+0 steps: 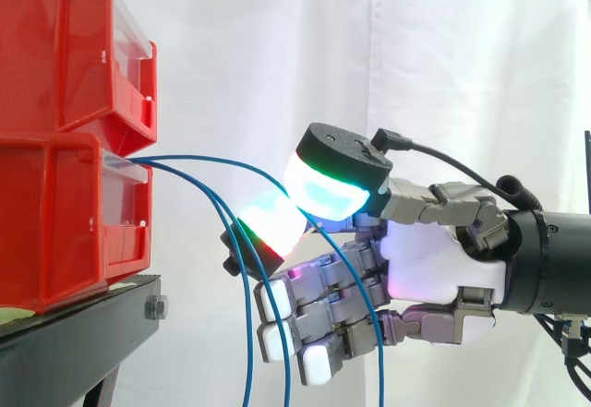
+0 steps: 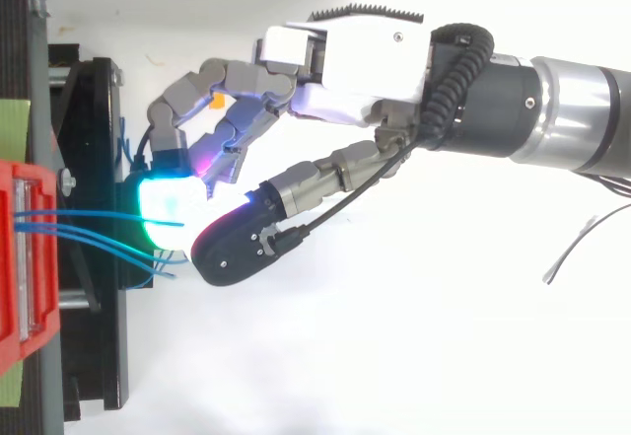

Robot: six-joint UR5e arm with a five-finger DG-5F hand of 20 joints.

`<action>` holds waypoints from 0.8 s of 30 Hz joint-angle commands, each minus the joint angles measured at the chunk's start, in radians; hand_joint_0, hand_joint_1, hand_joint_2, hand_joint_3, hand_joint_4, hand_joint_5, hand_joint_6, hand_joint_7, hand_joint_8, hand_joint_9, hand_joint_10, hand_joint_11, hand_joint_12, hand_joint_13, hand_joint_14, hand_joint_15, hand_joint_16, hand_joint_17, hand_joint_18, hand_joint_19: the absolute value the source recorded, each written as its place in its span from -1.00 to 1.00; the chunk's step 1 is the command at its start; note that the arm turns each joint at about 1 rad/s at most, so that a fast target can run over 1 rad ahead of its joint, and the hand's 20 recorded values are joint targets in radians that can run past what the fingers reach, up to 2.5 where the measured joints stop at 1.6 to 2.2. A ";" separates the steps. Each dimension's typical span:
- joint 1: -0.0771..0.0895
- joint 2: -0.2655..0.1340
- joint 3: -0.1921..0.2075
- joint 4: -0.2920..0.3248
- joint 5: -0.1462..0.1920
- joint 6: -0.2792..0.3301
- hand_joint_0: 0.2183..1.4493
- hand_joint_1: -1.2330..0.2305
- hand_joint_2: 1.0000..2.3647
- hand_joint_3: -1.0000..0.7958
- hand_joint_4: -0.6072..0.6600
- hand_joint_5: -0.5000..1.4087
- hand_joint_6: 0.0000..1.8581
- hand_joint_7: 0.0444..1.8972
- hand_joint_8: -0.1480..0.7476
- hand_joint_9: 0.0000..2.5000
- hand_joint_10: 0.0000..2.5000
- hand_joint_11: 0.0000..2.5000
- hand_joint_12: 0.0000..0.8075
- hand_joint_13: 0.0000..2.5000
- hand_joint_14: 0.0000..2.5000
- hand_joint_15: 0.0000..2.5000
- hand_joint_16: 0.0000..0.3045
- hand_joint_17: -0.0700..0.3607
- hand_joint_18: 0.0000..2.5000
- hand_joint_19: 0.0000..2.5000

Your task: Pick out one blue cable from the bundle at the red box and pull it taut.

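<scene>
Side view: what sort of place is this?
Likely a robot lab test rig: stacked red plastic bins on a black metal stand, a plain white curtain behind, thin blue cables trailing from the lower bin.

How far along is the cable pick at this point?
Done: the hand is at the bundle by the red box, with one cable singled out. In hand: two glowing pads appear pinched on it, while the other cables hang free. Left: the pull; the picked cable arcs slack from the box, not yet taut.
</scene>
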State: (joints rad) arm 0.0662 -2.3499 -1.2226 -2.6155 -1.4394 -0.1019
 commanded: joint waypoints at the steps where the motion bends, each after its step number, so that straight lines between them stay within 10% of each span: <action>1: 0.000 0.000 0.000 0.000 0.001 -0.001 -0.43 0.17 -0.98 -0.13 0.02 -0.68 -0.03 0.04 0.00 -0.33 -0.98 -0.47 -0.08 -0.34 -0.98 -0.54 -0.66 -0.14 -0.42 -0.48; 24: 0.000 0.000 0.000 0.000 0.001 0.001 -0.64 0.12 -1.00 -0.44 0.13 -0.66 -0.06 -0.03 0.07 -0.27 -0.98 -0.48 0.01 -0.28 -0.99 -0.57 -0.61 -0.05 -0.32 -0.53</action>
State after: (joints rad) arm 0.0661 -2.3500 -1.2226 -2.6154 -1.4390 -0.1015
